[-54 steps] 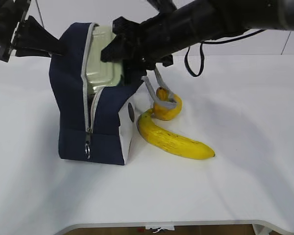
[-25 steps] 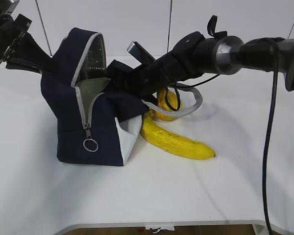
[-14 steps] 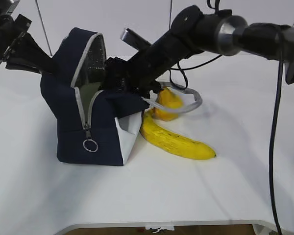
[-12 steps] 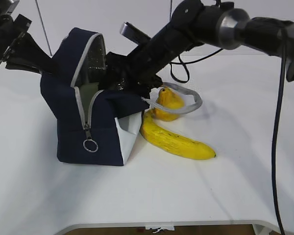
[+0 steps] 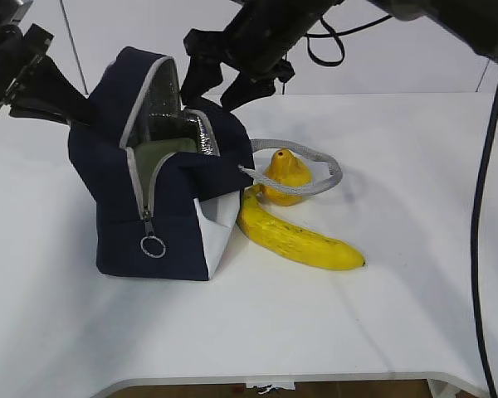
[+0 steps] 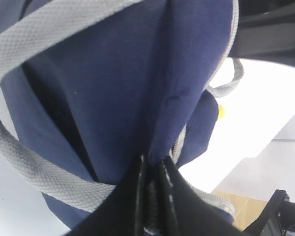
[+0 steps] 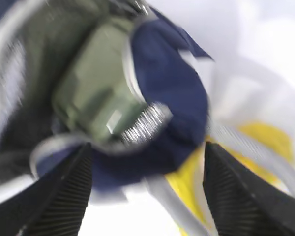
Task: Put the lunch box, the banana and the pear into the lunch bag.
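Note:
The navy lunch bag (image 5: 174, 215) stands open at the left of the table. Inside it lies the lunch box (image 5: 162, 154), its sage-green lid (image 7: 93, 98) facing up. My right gripper (image 5: 216, 87) hovers above the bag's mouth, open and empty; in the right wrist view the right gripper (image 7: 147, 147) looks down on the box. My left gripper (image 5: 81, 108) is shut on the bag's upper left edge, the left gripper (image 6: 152, 164) pinching navy fabric (image 6: 118, 73). The pear (image 5: 286, 176) and the banana (image 5: 303, 239) lie on the table right of the bag.
A grey webbing handle (image 5: 319, 170) loops round the pear. A zipper pull ring (image 5: 153, 246) hangs on the bag's front. White tabletop (image 5: 398, 315) extends in front and to the right; its front edge is near the bottom.
The right gripper has let go of the lunch box inside the bag, opened, and risen out of the bag's mouth. The left gripper has kept its hold.

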